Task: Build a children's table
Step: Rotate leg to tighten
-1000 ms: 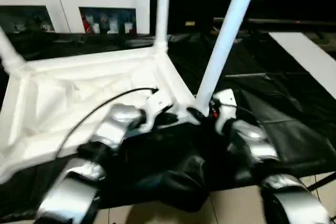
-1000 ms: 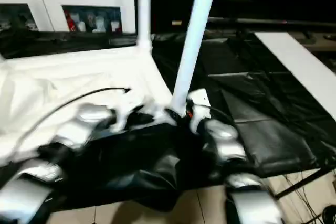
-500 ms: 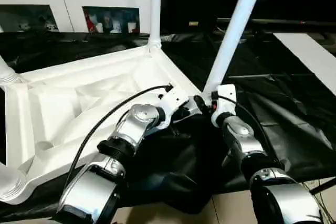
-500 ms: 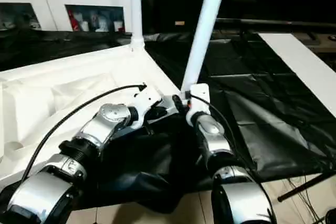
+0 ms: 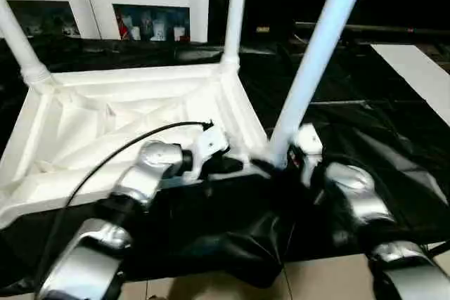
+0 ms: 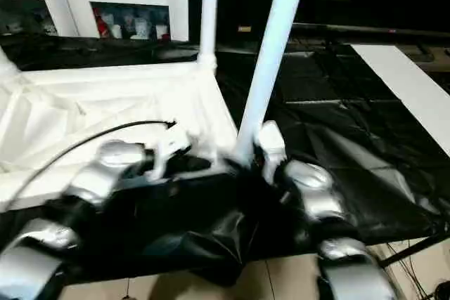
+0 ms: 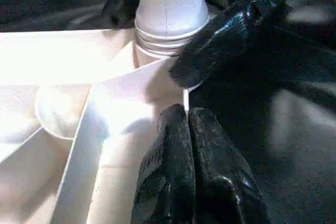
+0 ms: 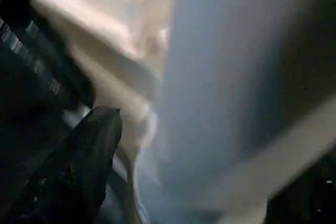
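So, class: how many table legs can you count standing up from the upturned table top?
3: the near leg at the right gripper, the far-right leg, and the far-left leg. A fourth may be out of frame.

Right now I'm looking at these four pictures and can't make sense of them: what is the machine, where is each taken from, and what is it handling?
It is a humanoid robot with two silver arms. The two wide pictures come from cameras in its head, looking down; the two close ones come from cameras on its wrists. On black sheeting lies an upside-down white table top, ribbed inside, with legs standing in its corners. The left gripper, fingers pressed together, rests at the top's rim by the near corner. The right gripper is at the base of the nearest leg, whose threaded end sits at the corner socket. A flat white board lies to the right.
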Tool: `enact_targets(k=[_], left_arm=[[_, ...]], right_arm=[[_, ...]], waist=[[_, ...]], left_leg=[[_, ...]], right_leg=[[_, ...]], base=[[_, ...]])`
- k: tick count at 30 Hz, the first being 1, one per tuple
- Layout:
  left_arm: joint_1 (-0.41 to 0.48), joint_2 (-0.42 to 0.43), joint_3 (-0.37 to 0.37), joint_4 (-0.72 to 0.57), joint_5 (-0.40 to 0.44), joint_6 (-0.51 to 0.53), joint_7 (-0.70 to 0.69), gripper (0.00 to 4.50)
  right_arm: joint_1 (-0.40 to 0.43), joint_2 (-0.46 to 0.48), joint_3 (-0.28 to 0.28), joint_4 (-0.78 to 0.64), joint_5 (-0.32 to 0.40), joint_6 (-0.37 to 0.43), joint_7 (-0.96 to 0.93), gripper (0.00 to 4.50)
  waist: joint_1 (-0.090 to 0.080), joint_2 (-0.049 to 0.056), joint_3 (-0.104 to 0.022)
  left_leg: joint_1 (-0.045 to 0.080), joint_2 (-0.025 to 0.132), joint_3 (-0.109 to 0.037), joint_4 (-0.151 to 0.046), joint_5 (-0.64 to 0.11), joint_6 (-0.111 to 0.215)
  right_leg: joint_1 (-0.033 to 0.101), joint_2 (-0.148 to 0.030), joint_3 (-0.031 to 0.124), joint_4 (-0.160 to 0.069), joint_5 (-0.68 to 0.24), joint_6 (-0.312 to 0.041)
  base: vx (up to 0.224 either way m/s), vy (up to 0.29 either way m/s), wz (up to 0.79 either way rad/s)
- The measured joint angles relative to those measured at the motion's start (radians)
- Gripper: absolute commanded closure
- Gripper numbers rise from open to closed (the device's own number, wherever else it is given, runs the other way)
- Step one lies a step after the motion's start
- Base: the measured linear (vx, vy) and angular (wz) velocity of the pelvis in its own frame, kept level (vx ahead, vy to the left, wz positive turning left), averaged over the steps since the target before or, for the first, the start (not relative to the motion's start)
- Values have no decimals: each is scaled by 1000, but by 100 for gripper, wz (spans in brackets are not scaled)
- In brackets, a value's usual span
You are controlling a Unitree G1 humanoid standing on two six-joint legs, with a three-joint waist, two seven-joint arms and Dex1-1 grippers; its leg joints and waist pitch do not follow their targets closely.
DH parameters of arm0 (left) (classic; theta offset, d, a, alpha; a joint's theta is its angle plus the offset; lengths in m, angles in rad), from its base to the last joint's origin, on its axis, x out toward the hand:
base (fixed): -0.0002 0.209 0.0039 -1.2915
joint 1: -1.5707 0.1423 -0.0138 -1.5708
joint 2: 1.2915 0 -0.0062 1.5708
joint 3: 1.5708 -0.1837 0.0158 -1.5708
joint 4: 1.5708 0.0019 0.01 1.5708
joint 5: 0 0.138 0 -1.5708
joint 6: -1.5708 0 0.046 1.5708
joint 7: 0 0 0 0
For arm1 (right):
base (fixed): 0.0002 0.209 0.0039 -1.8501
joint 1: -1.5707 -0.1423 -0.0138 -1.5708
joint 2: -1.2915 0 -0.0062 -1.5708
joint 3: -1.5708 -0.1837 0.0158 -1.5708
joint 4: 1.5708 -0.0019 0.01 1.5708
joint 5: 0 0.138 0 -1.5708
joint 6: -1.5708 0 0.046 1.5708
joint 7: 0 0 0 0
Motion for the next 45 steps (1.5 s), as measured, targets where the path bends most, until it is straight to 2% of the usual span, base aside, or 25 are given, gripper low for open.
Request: enact_targets(k=[5, 15, 18, 26, 31, 33, 44, 45], left_arm=[[12, 35, -7, -35, -11, 14, -67, 450], [12, 51, -20, -40, 3, -7, -61, 450], [8, 50, -27, -39, 10, 14, -56, 400], [-7, 58, -62, -30, 63, -29, -39, 400], [-8, 59, -65, -31, 61, -20, -43, 417], [-10, 59, -65, -31, 60, -9, -47, 444], [-12, 73, -63, -40, 40, 25, -82, 444], [-12, 73, -63, -41, 40, 27, -82, 448]], right_arm=[[0, -39, 24, -38, 1, 53, 135, 60], [-1, -48, 34, -39, -2, 65, 154, 60], [-1, -49, 34, -41, -6, 69, 153, 53], [0, -48, 35, -44, -9, 73, 146, 53], [0, -45, 35, -45, -9, 73, 142, 53], [0, -44, 35, -45, -9, 73, 139, 53], [-16, -45, 41, -34, -30, 70, 143, 53], [-16, -45, 41, -33, -29, 71, 146, 71]], waist=[[-3, -3, 1], [-1, -6, 0], [-1, -6, 0], [-1, -5, 0], [-2, -5, -1], [-2, -5, -1], [-3, -5, -1], [-3, -5, -1]], left_leg=[[0, 1, 0, 0, 0, 0], [1, 1, 0, 0, 0, 0], [2, 1, 0, 2, 0, 0], [3, 1, -1, 3, 0, 0], [3, 1, -1, 3, 0, 0], [3, 1, -1, 3, 0, 0], [3, 1, -1, 2, 0, 0], [3, 1, -1, 2, 0, 0]], right_leg=[[0, 0, -1, 1, 0, 0], [0, 0, -1, 1, 0, 0], [1, 0, 0, 2, 0, 0], [2, 0, 0, 4, 0, 0], [2, 0, 0, 4, 0, 0], [2, 0, 0, 4, 0, -1], [2, 0, 0, 4, 0, -1], [2, 0, 0, 4, 0, -1]], base=[[0, 0, 0], [0, 0, 0], [0, 0, 0], [0, 0, 0], [0, 0, 0], [0, 0, 0], [0, 0, 0], [0, 0, 0]])
